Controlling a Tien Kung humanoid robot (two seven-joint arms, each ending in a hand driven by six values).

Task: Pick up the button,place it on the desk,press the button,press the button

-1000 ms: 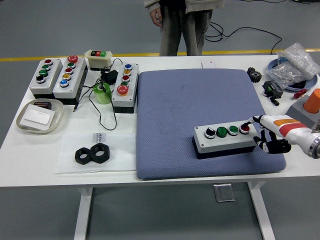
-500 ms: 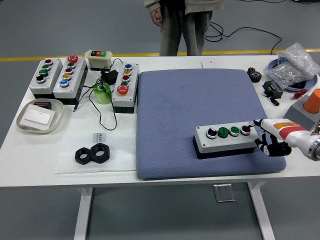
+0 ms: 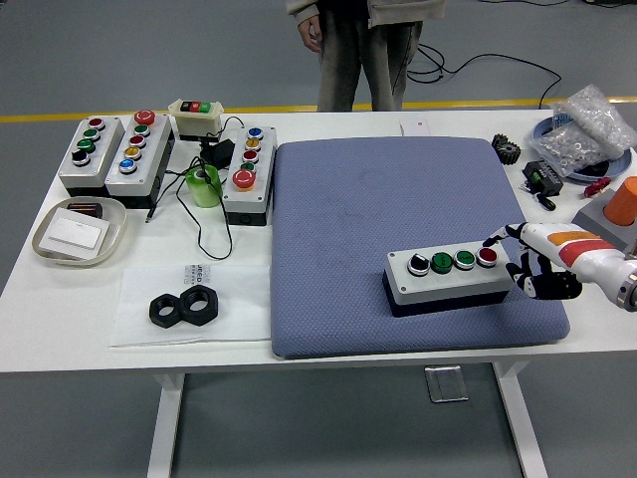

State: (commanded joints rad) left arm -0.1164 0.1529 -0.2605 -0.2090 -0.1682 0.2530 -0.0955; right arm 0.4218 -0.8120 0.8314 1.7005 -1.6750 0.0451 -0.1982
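Grey floor with a yellow line runs behind my white table (image 3: 328,344), and a person (image 3: 360,50) stands at the top edge, cut off above the waist, hands hanging idle.

Going left to right: a shallow tray (image 3: 78,232) sits at the left edge, its contents hard for me to make out. Behind it are two grey button boxes (image 3: 111,151) side by side, a small cream box (image 3: 196,118), a green tape roll (image 3: 204,185) tangled in black cable, and another button box (image 3: 249,173). Two black hex nuts (image 3: 184,308) lie touching on a white sheet lower left.

A blue-grey pad (image 3: 398,214) fills the middle. On its lower right lies the button box (image 3: 450,278) I'm working, long axis running left-right, tilted slightly up toward the right, buttons facing up: black-white, green, green, red.

My right hand (image 3: 532,264) comes in from the right edge, arm cut off there. Its index finger (image 3: 500,237) is stretched out toward the red button (image 3: 487,257), the tip right at that end of the box; I cannot tell whether it presses. Other fingers are curled under, holding nothing.

Clutter at upper right is partly cropped.
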